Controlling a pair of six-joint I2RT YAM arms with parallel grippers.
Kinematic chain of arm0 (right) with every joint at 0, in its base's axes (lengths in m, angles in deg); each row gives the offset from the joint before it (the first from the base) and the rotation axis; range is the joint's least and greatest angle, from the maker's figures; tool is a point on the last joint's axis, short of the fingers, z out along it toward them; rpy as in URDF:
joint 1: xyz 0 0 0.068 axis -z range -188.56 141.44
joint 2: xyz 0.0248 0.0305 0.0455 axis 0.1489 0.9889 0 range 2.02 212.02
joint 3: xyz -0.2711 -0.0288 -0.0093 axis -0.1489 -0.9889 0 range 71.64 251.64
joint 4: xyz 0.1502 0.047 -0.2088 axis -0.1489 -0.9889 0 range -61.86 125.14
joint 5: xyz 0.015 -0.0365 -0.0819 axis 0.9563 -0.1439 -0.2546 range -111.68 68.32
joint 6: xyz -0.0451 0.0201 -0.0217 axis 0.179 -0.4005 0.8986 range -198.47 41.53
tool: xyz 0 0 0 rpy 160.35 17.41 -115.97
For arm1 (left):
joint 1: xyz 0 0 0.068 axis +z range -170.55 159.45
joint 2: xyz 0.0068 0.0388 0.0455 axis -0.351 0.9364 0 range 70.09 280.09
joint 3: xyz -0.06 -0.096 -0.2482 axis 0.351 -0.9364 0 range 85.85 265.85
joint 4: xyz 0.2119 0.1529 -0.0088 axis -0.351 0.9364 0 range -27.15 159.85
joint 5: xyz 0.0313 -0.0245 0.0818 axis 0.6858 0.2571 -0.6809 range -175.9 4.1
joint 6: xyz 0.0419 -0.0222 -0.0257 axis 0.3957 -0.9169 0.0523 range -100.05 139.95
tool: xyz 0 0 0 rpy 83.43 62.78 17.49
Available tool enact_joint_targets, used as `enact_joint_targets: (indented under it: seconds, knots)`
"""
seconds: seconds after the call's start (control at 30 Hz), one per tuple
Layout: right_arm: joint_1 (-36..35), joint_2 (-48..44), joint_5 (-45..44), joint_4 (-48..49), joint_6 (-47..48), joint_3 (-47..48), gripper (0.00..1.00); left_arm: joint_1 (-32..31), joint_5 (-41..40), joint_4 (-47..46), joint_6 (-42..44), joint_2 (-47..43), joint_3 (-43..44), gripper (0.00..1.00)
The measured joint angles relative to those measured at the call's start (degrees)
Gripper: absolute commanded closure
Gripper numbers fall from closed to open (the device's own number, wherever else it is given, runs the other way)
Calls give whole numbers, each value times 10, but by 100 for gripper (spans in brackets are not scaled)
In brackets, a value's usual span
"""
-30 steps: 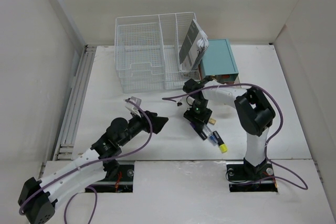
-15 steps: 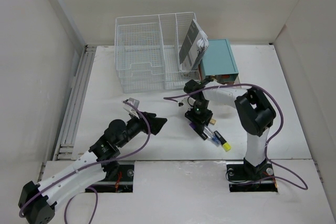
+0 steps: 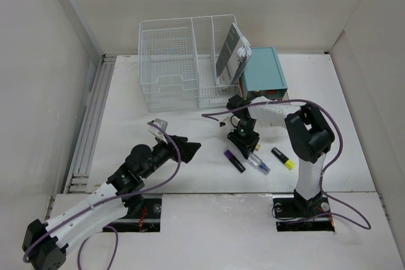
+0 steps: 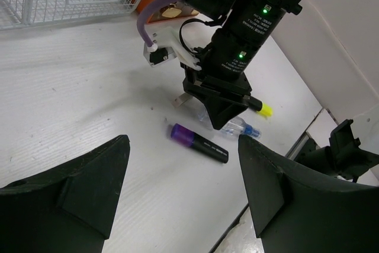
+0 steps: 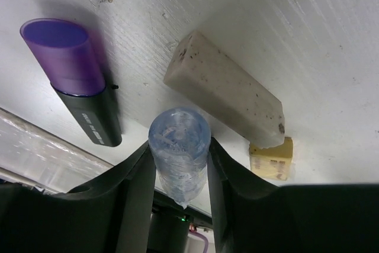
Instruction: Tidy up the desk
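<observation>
The white desk holds three pens near its middle. My right gripper points down, shut on a clear pen with a blue cap; in the right wrist view the clear barrel sits between the fingers. A purple-capped black marker lies just left of it, and shows in the right wrist view and the left wrist view. A black and yellow highlighter lies to the right. My left gripper is open and empty, left of the pens.
A white wire-mesh organizer stands at the back with a booklet leaning in it. A teal drawer box sits to its right. A dirty beige eraser lies on the desk by the right gripper. A ribbed rail runs along the left edge.
The pens that were bunched under my right gripper have spread out. The purple marker and the yellow highlighter now lie apart on the desk. The right gripper has shifted slightly to the right.
</observation>
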State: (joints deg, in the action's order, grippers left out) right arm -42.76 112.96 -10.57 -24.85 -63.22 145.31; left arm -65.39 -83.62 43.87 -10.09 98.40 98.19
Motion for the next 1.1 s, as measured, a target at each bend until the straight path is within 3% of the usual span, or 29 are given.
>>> enact_joint_targets:
  seconds: [0.63,1.1]
  knots:
    - [-12,-68,-29,31,31,5,96,0,0,0,-1,6,0,29]
    - [-18,-183,73,-15,95,167,97,0,0,-1,-1,28,0,31]
